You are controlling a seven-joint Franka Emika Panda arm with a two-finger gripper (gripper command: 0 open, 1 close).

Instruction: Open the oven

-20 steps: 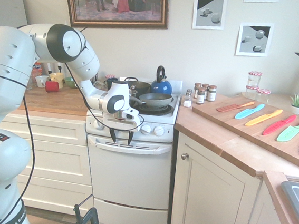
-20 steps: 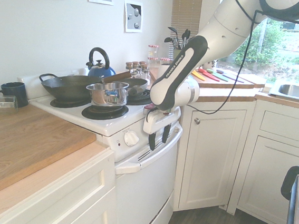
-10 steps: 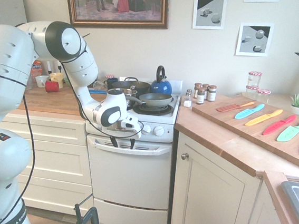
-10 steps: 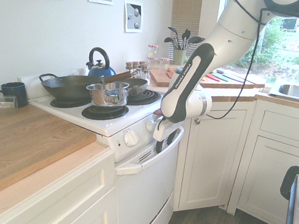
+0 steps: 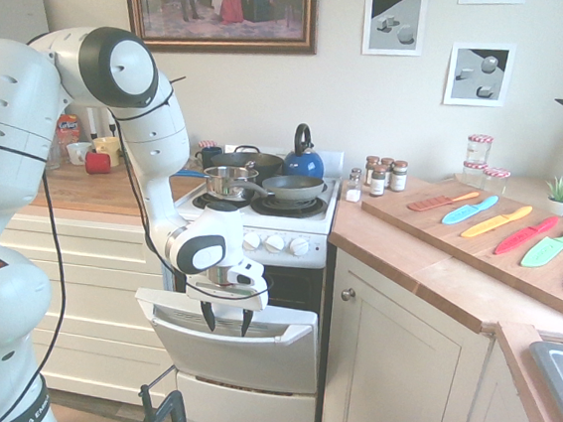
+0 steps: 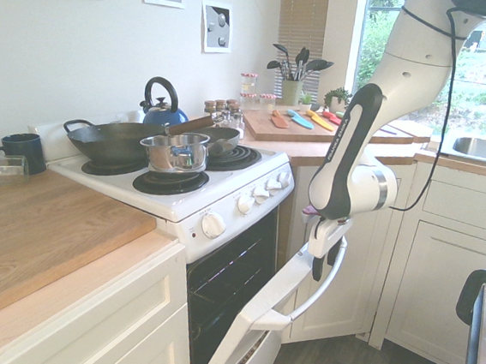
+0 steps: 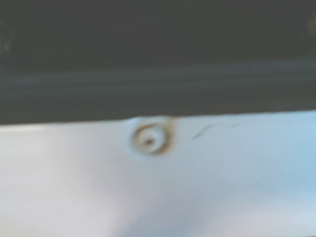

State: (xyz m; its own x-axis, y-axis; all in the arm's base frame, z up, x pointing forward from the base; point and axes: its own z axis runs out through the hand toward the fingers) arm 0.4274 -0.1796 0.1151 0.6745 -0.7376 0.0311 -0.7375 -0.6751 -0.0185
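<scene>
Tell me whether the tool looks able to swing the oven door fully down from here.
Probably yes: the tool is hooked at the door's handle, the oven door hangs partly open, and nothing shows in its downward path.

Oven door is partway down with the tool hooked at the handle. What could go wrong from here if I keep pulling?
1. The tool has its two dark fingers spread over the white bar handle, not clamped; it could slip off, and the half-open white oven door might swing.
2. The door tilts out toward the cream lower cabinet; in the second exterior view the arm sits close to it and may brush it.
</scene>
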